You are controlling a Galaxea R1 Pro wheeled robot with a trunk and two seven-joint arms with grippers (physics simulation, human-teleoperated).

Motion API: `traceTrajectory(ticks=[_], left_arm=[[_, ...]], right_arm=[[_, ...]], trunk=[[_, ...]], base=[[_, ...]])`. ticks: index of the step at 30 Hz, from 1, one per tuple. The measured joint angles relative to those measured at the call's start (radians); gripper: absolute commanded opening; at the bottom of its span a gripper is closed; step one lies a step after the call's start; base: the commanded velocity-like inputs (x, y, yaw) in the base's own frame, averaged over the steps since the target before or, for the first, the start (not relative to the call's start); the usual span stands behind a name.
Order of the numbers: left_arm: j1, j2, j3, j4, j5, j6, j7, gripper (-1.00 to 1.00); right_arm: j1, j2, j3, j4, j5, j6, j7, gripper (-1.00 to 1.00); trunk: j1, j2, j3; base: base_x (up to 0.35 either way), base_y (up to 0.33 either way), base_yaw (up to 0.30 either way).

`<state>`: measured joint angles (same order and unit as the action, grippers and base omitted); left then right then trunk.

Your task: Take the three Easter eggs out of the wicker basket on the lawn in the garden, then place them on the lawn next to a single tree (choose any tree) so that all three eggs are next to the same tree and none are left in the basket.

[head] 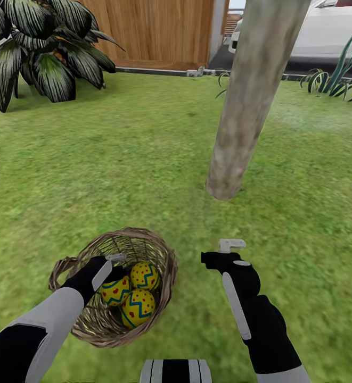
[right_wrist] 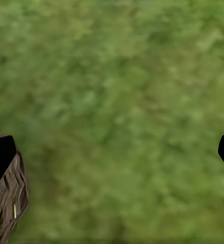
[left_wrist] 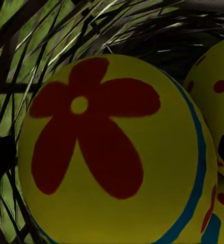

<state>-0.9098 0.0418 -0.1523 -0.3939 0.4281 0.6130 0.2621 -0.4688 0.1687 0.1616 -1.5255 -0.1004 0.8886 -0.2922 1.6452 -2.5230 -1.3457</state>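
The wicker basket [head: 162,276] stands on the lawn [head: 117,175] at the lower left and holds three yellow Easter eggs [head: 145,275], [head: 138,307], [head: 115,292]. My left gripper [head: 113,272] reaches into the basket, open, with its fingertips [left_wrist: 1,157] on either side of the egg with a red flower [left_wrist: 112,152]; I cannot tell if they touch it. A second egg [left_wrist: 216,96] lies beside it. My right gripper [head: 224,254] hovers open over bare grass [right_wrist: 122,112], right of the basket [right_wrist: 5,203]. The tree trunk [head: 250,106] rises just beyond it.
A dark broad-leaved plant [head: 42,48] stands at the far left. A wooden fence [head: 154,26] closes the back, with a white car [head: 330,32] and a spiky plant [head: 335,80] at the far right. Grass surrounds the trunk's foot [head: 223,186].
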Motion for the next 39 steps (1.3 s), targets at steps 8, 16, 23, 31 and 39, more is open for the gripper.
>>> traceTrajectory(ticks=[8,16,23,31,39], left_arm=[[0.0,0.0,0.001,0.0,0.002,-0.001,-0.001,1.0],[-0.001,0.0,-0.001,-0.001,-0.006,-0.001,-0.002,1.0],[-0.001,-0.001,-0.001,-0.006,-0.018,0.002,0.0,1.0],[0.001,0.0,0.003,-0.009,-0.014,0.0,-0.001,-1.0],[0.002,-0.002,0.003,-0.011,-0.016,0.0,-0.001,-1.0]], right_arm=[[0.0,0.0,0.0,0.0,0.0,0.0,0.0,1.0],[0.0,0.0,0.0,0.0,0.0,0.0,0.0,1.0],[0.0,0.0,0.0,0.0,0.0,0.0,0.0,1.0],[0.0,0.0,0.0,0.0,0.0,0.0,0.0,1.0],[0.0,0.0,0.0,0.0,-0.001,0.0,0.0,1.0]], trunk=[[0.0,0.0,0.0],[0.0,0.0,-0.004],[0.001,-0.001,-0.008],[0.001,-0.001,-0.008],[0.001,-0.001,-0.008]], base=[[0.0,0.0,0.0],[0.0,0.0,0.0],[0.0,0.0,0.0],[0.0,0.0,0.0],[0.0,0.0,0.0]])
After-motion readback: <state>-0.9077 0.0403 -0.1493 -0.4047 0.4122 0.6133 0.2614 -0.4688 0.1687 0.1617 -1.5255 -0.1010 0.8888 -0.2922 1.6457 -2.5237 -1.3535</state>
